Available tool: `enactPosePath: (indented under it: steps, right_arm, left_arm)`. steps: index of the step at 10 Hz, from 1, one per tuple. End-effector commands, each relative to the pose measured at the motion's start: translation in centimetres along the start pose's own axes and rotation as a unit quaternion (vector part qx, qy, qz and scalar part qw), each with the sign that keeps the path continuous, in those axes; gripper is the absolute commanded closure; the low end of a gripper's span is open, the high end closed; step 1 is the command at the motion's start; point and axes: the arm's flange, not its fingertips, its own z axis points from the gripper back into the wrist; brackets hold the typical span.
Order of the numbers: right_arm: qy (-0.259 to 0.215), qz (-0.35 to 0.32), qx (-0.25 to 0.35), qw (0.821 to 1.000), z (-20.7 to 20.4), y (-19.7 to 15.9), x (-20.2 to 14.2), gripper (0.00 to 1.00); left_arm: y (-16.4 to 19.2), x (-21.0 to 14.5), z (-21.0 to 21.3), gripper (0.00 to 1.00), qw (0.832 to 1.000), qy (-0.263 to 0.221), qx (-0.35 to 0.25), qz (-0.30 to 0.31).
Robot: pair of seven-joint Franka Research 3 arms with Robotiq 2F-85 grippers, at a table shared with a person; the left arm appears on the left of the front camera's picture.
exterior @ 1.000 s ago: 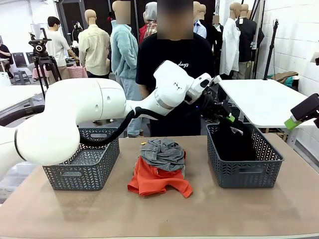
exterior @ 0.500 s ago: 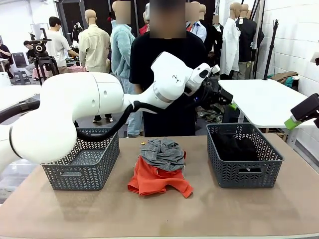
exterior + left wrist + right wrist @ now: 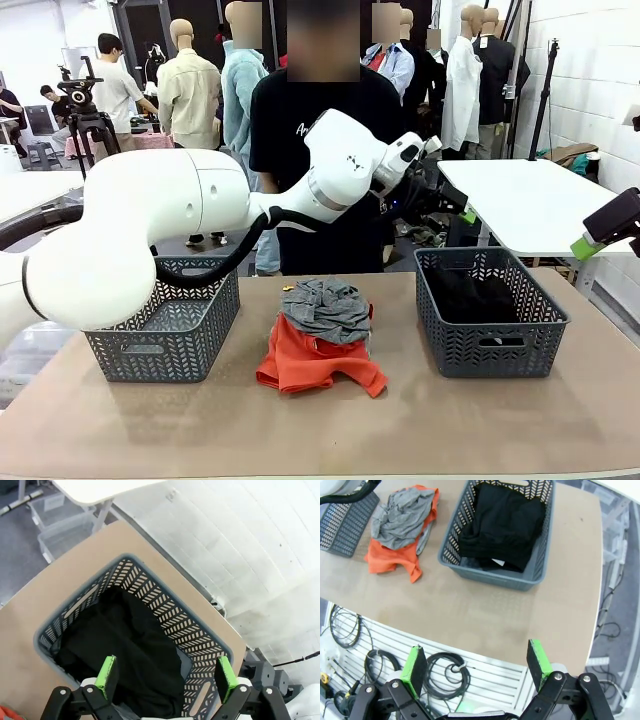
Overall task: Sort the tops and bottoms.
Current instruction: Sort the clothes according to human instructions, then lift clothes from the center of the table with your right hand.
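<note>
- Left gripper (image 3: 450, 206) sits right of centre in the front view, above and behind the right-hand basket (image 3: 490, 345), level with the torso of the person (image 3: 330, 120) at the far edge.
- In its wrist view the left gripper (image 3: 166, 676) has both green pads spread wide with nothing between them, so it is empty. Beyond the pads is the basket (image 3: 170, 620).
- The bottoms (image 3: 472, 292), a plain black garment, lie bunched inside that right basket, below its rim. The left wrist view shows the black cloth (image 3: 135, 650) covering most of the basket floor.
- Right gripper (image 3: 603, 235) is at the far right edge of the front view, off the side of the table (image 3: 300, 430), one green pad showing.
- In the right wrist view the right gripper (image 3: 476, 664) has its jaws wide apart and holds nothing (it looks down from high over the table's near edge).
- That view also shows the black garment (image 3: 502, 525) in its basket (image 3: 485, 572), upper middle of the frame.
- The tops are piled at table centre, between the baskets: a mottled grey piece (image 3: 325, 308) on an orange T-shirt (image 3: 310, 365).
- In the right wrist view the grey piece (image 3: 400, 522) and orange T-shirt (image 3: 387, 557) are at upper left.
- Left basket (image 3: 165, 340) stands at the left of the table; I cannot tell its contents.
</note>
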Motion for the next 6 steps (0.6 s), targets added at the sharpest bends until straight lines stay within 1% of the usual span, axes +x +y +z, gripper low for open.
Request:
enactPosePath:
  steps: [1, 6]
  right_arm:
    - [0.005, 0.003, -0.001, 1.000, -0.13, -0.01, -0.07, 0.00]
    - [0.005, 0.003, -0.001, 1.000, -0.13, -0.01, -0.07, 0.00]
  left_arm:
    - [-0.16, 0.26, 0.37, 0.00, 1.000, -0.003, 0.000, -0.007]
    - [-0.16, 0.26, 0.37, 0.00, 1.000, -0.003, 0.000, -0.007]
